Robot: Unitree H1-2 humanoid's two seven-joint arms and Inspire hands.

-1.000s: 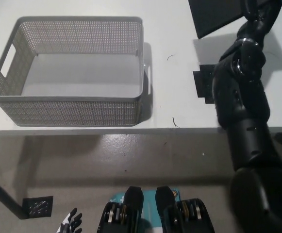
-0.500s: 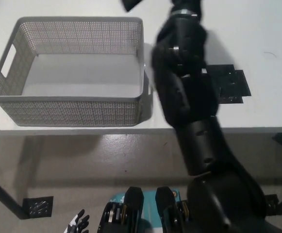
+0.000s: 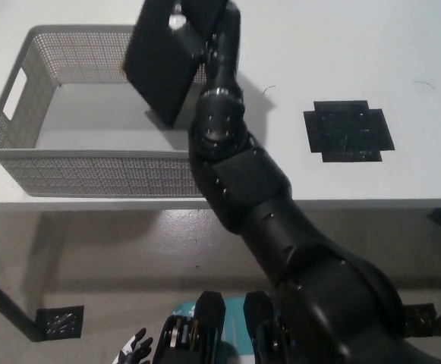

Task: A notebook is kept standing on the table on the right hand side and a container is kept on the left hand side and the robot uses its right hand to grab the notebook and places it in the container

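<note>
A black notebook (image 3: 165,59) hangs tilted over the right part of the grey mesh container (image 3: 83,171), held at its upper right edge by my black right hand (image 3: 214,23). The right arm reaches up from the bottom right and covers the container's right wall. The container stands on the white table (image 3: 319,45) at the left, with nothing visible inside on its bare floor. My white left hand (image 3: 133,351) shows only as fingertips at the bottom edge, below the table.
A black cross-shaped mark (image 3: 348,130) lies flat on the table to the right of the arm. The table's front edge (image 3: 357,203) runs across the middle, with grey floor below and a small dark floor plate (image 3: 59,321) at lower left.
The right arm has swung left across the table, carrying the notebook from the upper right to above the container. The cross-shaped mark is now uncovered.
</note>
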